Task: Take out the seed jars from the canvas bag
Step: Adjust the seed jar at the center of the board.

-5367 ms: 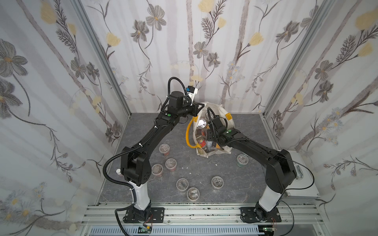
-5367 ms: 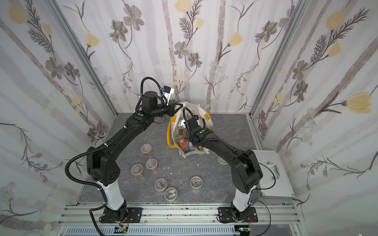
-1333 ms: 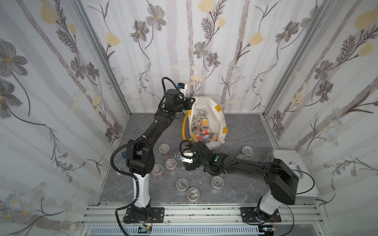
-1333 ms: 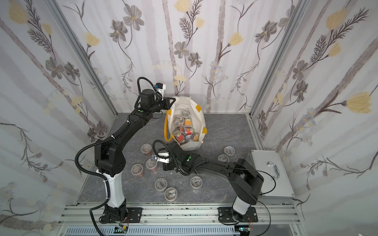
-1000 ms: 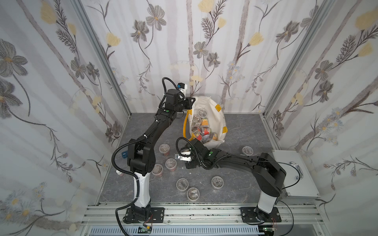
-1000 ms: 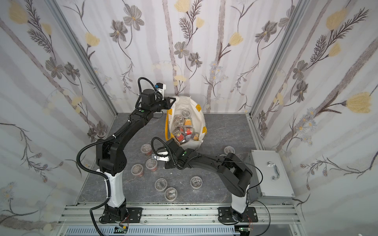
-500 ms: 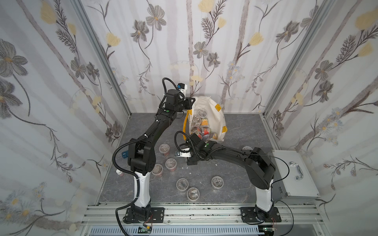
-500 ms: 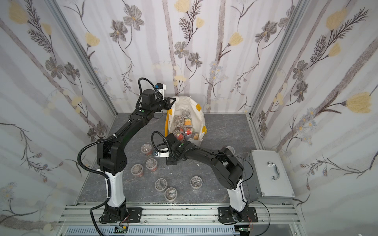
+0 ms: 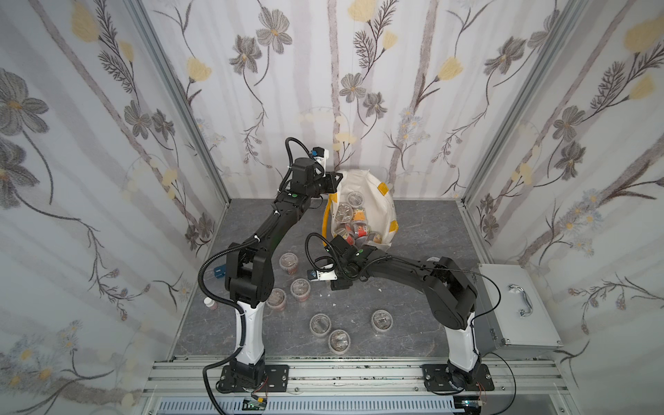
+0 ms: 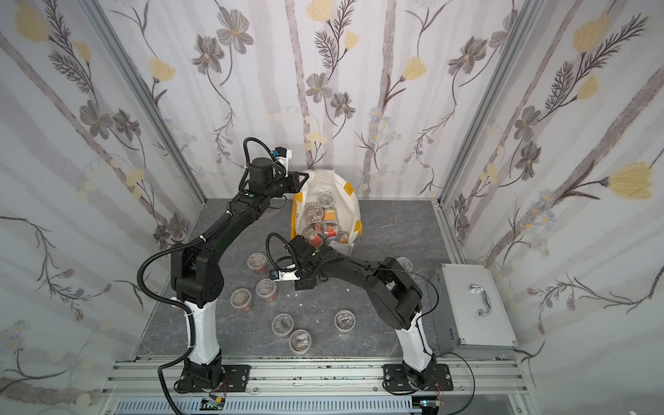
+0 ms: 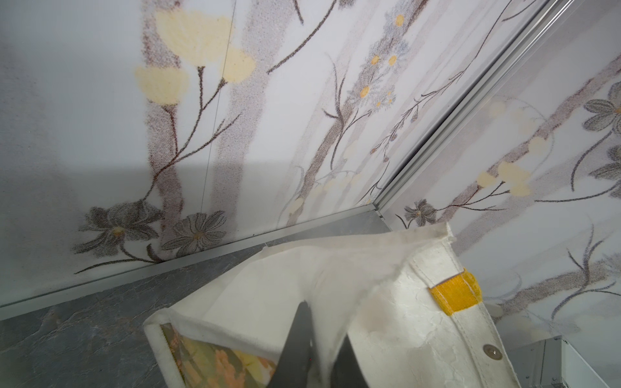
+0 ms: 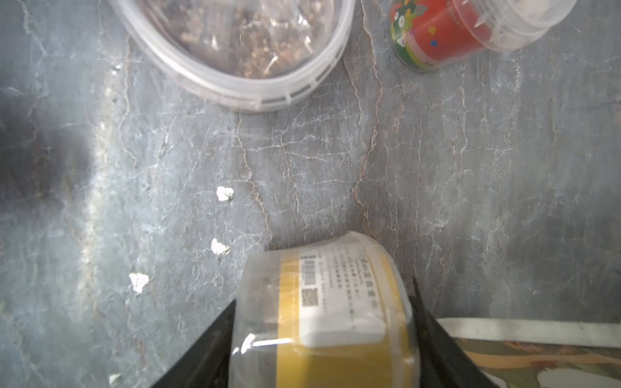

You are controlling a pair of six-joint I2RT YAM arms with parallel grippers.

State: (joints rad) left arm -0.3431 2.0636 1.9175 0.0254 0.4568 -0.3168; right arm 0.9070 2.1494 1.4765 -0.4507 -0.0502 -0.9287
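No word or number can be read anywhere. The closest thing to print is on the seed jar (image 12: 339, 356) between the jaws of the right tool (image 12: 323, 295). A white panel (image 12: 339, 322) on its yellow band carries a barcode (image 12: 311, 270), a small square code (image 12: 309, 297) next to it and several lines of fine print, all too blurred to read. Beyond the tool's tips, a red-banded jar (image 12: 437, 37) shows small coloured hearts and a cartoon figure, with no legible letters.
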